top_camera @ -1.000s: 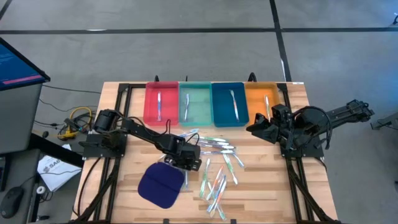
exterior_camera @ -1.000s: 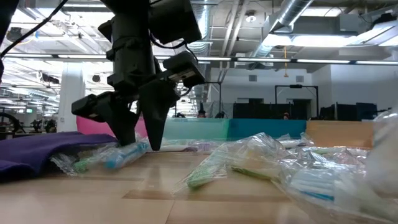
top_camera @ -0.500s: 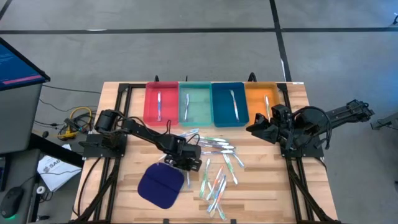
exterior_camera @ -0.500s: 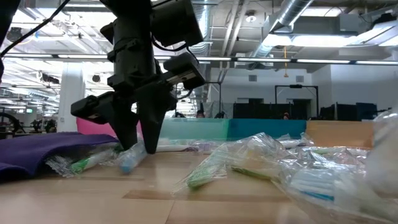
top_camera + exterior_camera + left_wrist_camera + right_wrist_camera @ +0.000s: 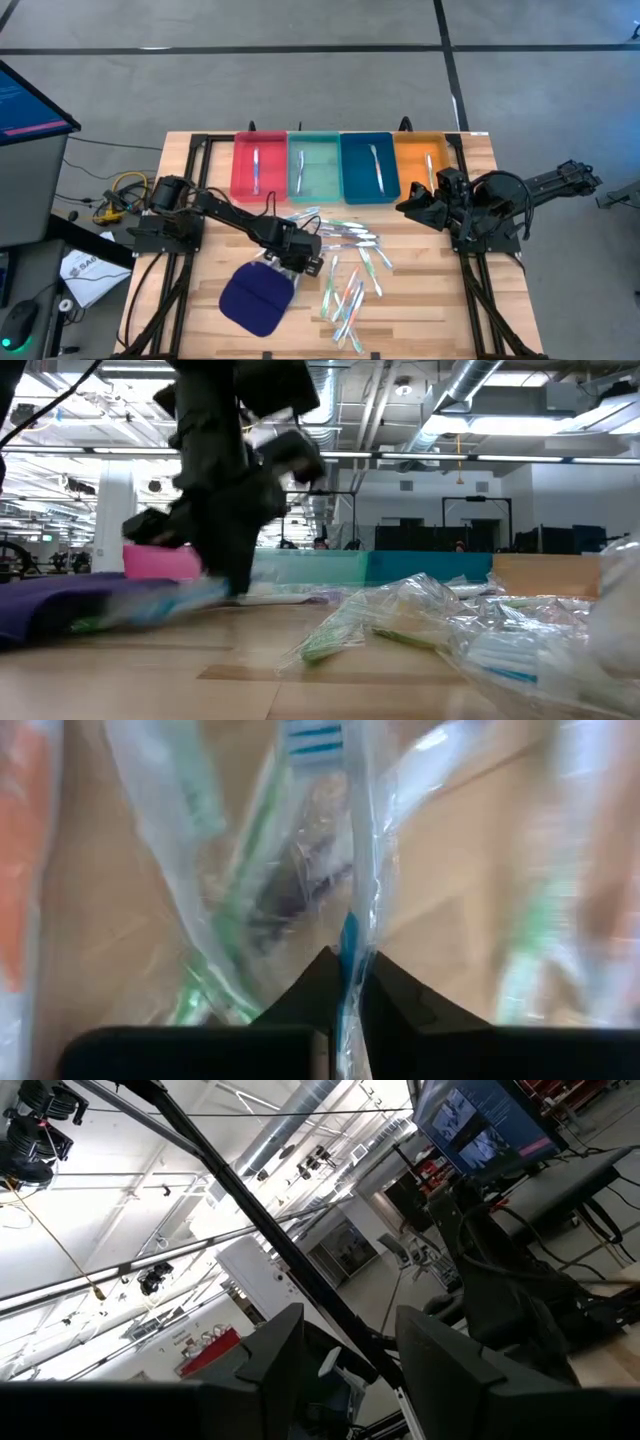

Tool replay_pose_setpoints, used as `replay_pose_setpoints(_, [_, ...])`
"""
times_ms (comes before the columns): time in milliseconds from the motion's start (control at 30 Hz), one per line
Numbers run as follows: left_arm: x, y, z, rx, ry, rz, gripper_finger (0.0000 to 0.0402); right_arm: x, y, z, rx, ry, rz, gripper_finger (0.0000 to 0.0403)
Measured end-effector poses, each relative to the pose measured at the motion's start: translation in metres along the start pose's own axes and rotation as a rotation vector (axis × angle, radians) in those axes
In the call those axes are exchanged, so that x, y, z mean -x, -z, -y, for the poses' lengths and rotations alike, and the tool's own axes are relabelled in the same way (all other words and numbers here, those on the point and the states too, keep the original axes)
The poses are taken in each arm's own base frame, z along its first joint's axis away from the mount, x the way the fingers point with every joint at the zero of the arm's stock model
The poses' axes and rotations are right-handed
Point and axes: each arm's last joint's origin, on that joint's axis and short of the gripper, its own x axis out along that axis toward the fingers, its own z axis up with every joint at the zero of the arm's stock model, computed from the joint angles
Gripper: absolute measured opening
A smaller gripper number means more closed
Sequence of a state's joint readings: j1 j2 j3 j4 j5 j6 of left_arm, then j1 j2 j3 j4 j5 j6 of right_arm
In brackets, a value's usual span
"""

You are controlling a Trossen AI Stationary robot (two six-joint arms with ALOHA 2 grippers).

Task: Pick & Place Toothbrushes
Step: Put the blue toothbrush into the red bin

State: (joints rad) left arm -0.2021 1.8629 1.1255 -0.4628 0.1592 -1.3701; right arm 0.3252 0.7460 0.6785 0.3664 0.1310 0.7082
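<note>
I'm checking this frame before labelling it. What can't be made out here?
- Low view: the left claw and the wrapped toothbrush beside it are smeared by motion blur.
- Left wrist view: the blue toothbrush pinched in the shut claw runs off the picture's bottom edge.
- High view: colours in the toothbrush pile are too small to sort.
- Right wrist view: the open right claw faces the room; no table shows.

The wooden desk [image 5: 420,310] carries four trays side by side along its far edge: red [image 5: 243,170], teal [image 5: 320,175], blue [image 5: 358,175], orange [image 5: 412,165]. Nearer lie a dark blue cloth pad [image 5: 252,302] and scattered wrapped toothbrushes [image 5: 350,275] just beside it.
</note>
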Motion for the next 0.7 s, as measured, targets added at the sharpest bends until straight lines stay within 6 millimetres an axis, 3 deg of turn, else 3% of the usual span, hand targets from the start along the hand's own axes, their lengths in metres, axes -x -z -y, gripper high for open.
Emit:
replay_pose_setpoints(400, [0.082,0.011,0.019,-0.131,0.269,0.222,0.0009,0.000,-0.002,-0.002,-0.003,-0.016,0.019,0.0156])
replay_pose_setpoints(700, [0.157,0.011,0.040,-0.245,0.686,0.512,0.0008,-0.001,-0.003,-0.002,-0.039,-0.025,0.029,0.0156])
